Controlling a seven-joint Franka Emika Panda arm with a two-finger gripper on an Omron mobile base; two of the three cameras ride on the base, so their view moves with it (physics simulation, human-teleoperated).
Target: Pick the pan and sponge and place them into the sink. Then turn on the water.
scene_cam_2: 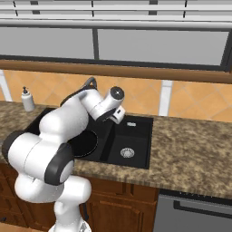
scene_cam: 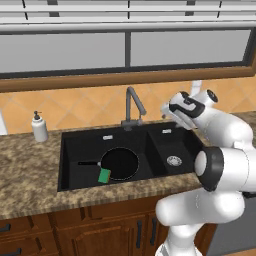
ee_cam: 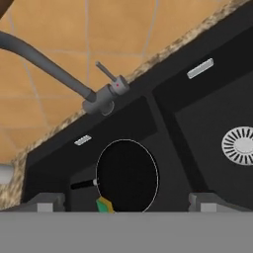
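nearest the lens in the hand view, the gripper (ee_cam: 126, 202) shows its two dark fingertips (ee_cam: 45, 203) well apart at the bottom of that picture, spread wide with nothing between them. it hangs above the sink (scene_cam: 70, 145), over the divider between the two basins, near the back edge by the faucet (scene_cam: 132, 106). from the left base view the gripper (scene_cam: 170, 111) sits at the end of the white arm, above the small basin's rear rim and just right of the faucet. from the right base view the hand is seen above the sink (scene_cam_2: 140, 136), though the fingers are too small there to judge. the pan (scene_cam: 120, 163) lies flat on the floor of the large basin, towards its right side, handle pointing to the basin's left wall. the sponge (scene_cam: 104, 175) rests at the pan's front left rim, touching it, close to the basin's front wall; in the hand view the pan (ee_cam: 127, 175) and a sliver of the sponge (ee_cam: 104, 204) appear just above the fingertips. the small basin holds a round metal drain (scene_cam: 173, 160) near its centre. the faucet spout (ee_cam: 44, 62) reaches over the large basin with its lever (ee_cam: 106, 71) raised at the base. a white soap dispenser (scene_cam: 39, 127) stands on the counter (scene_cam: 30, 170) near the sink's left rear corner.
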